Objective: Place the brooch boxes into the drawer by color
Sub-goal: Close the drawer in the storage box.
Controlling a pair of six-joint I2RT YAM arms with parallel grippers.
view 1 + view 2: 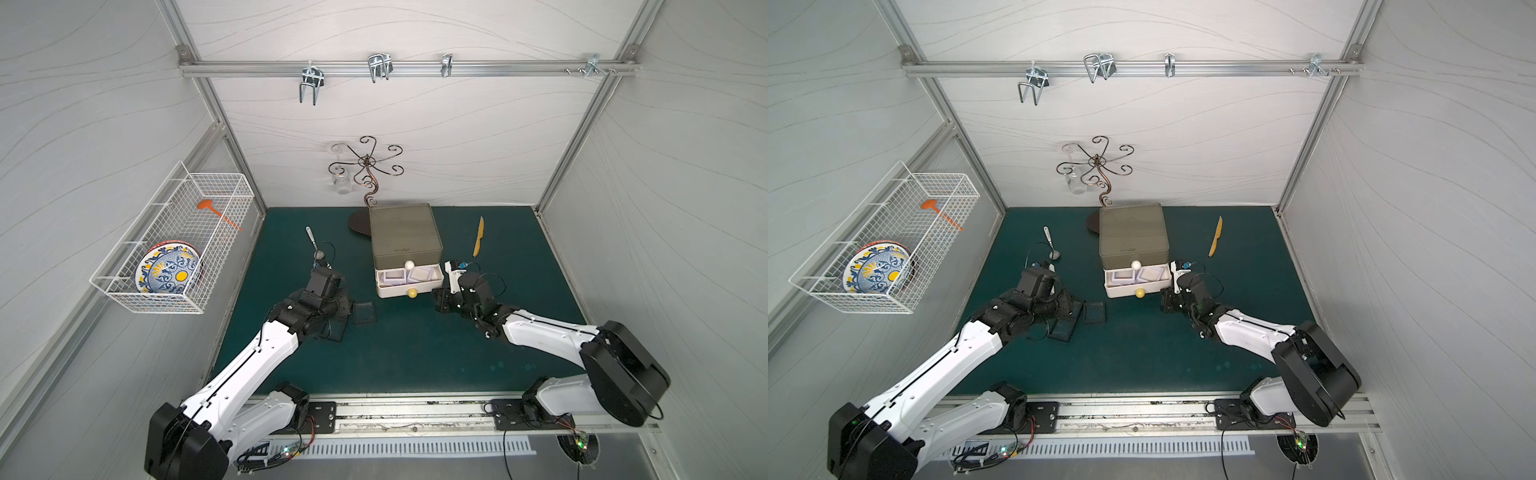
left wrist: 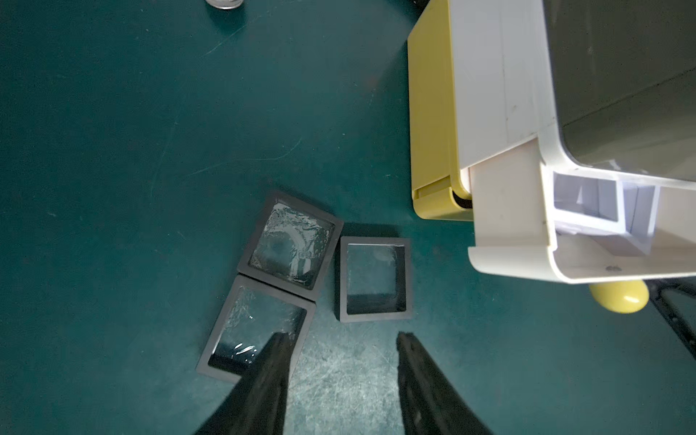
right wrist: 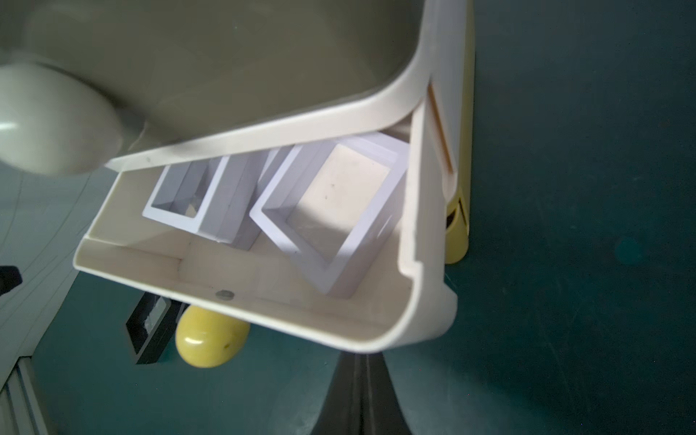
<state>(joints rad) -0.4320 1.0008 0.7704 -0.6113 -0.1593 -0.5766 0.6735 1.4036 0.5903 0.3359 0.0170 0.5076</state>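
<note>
Left tool (image 2: 341,337) half apart, empty, beside 3 black brooch boxes (image 2: 373,278); right tool (image 3: 359,361) pressed together, empty.

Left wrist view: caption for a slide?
Open left gripper near three black brooch boxes, beside the chest's pulled-out white drawer.

I have both arms stretched forward, my left hand (image 2: 342,341) angled down with jaws parted and empty, my right hand (image 3: 359,363) clamped shut.
</note>
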